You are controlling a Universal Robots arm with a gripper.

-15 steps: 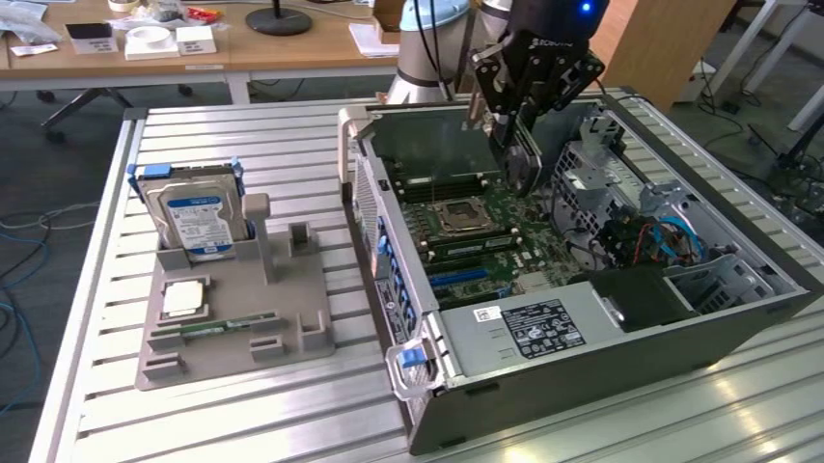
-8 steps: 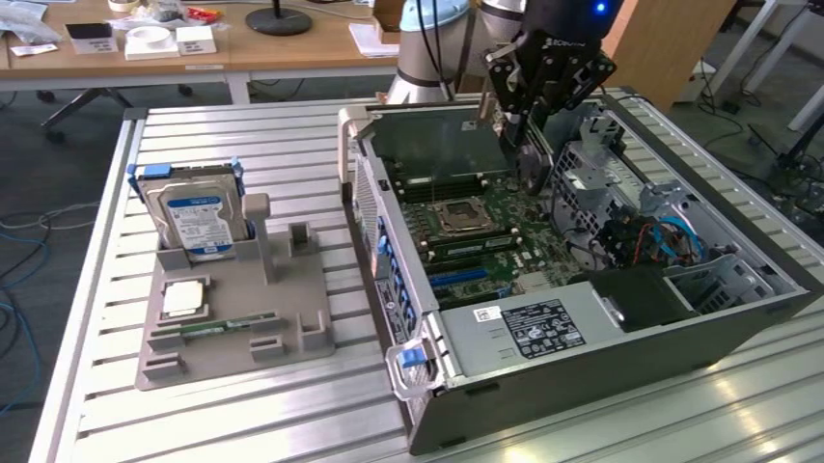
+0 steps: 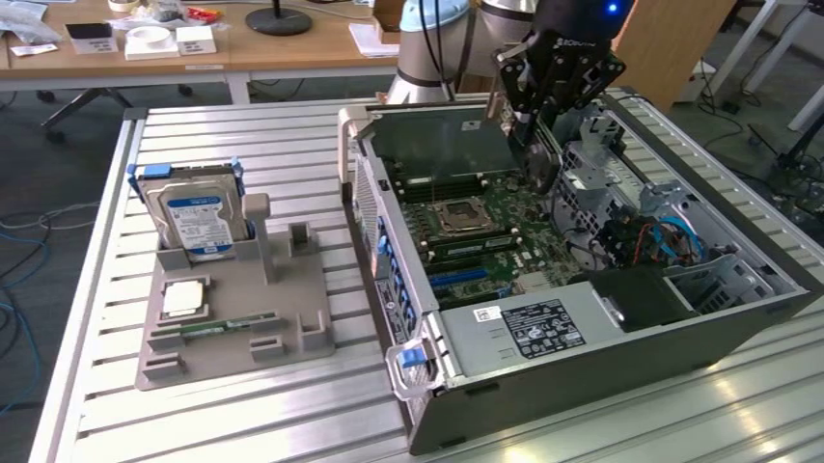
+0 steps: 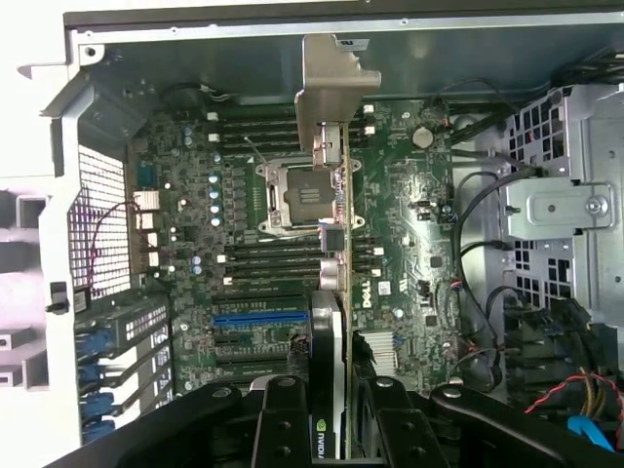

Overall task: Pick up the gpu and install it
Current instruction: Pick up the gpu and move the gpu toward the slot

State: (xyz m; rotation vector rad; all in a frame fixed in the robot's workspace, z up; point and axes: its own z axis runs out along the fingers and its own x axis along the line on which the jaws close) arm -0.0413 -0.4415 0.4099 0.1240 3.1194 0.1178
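The hand (image 3: 531,118) holds the gpu (image 3: 542,164) above the open computer case (image 3: 580,371).

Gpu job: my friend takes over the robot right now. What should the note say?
Gripper: fingers shut on the gpu.
Where: the gpu hangs on edge over the motherboard in the open case, with its silver bracket at the end away from the fingers.
Done: the gpu is picked up.
Left: installing it. It is not yet seated in a slot.
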